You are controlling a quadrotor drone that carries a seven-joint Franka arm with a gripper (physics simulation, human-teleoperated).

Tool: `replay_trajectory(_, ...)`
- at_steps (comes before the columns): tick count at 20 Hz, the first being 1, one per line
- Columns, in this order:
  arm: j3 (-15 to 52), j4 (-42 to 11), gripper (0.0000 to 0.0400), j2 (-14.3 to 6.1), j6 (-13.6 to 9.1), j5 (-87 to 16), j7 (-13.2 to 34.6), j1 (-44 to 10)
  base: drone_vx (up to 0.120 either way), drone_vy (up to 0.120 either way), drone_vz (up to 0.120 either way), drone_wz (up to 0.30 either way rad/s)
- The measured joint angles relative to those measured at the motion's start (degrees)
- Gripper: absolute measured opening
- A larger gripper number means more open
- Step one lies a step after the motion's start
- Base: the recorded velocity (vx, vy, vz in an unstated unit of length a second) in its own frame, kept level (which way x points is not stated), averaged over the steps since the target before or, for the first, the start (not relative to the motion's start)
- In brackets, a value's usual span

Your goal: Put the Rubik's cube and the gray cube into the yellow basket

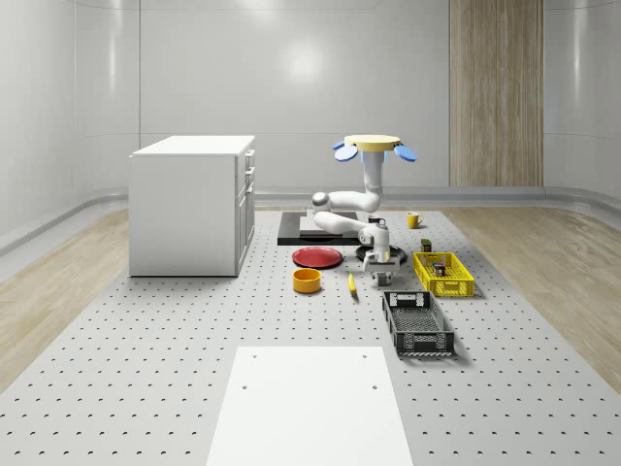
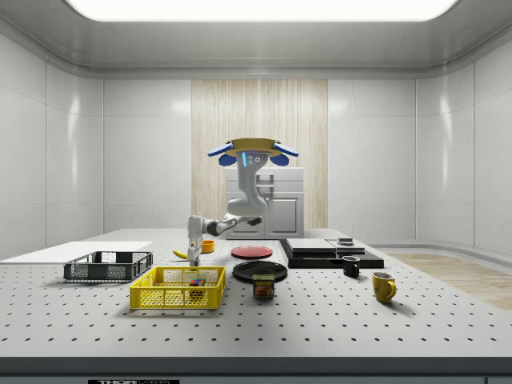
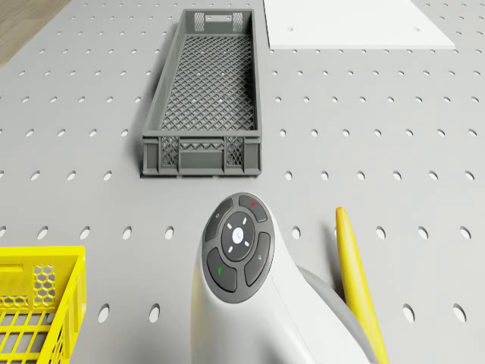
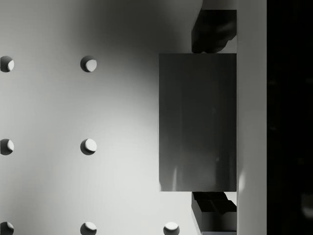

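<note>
The plain gray metal cube (image 4: 197, 122) is sitting clamped between the two-finger gripper's (image 4: 209, 125) fingertips, low over the perforated table (image 1: 146, 330), just left of the yellow mesh basket (image 1: 443, 274) in the whole-scene view; the drone (image 1: 375, 146) is hovering above

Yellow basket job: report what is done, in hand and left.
Done: the multicoloured Rubik's cube lies in the yellow mesh basket.
In hand: the drone hovers beside the basket, arm lowered, fingers pressed on opposite faces of the plain gray cube.
Left: carry the gray cube into the basket and release.
</note>
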Motion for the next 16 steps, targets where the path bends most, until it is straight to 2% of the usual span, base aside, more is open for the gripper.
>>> replay_trajectory(13, -0.6, 0.2, 0.04, 0.7, -0.3, -0.8, -0.3, 0.2, 0.0, 0.0, 0.0, 0.0)
replay_trajectory(16, -0.7, 0.2, 0.0327, 0.8, -0.4, -0.9, -0.3, 0.3, 0.0, 0.0, 0.0, 0.0)
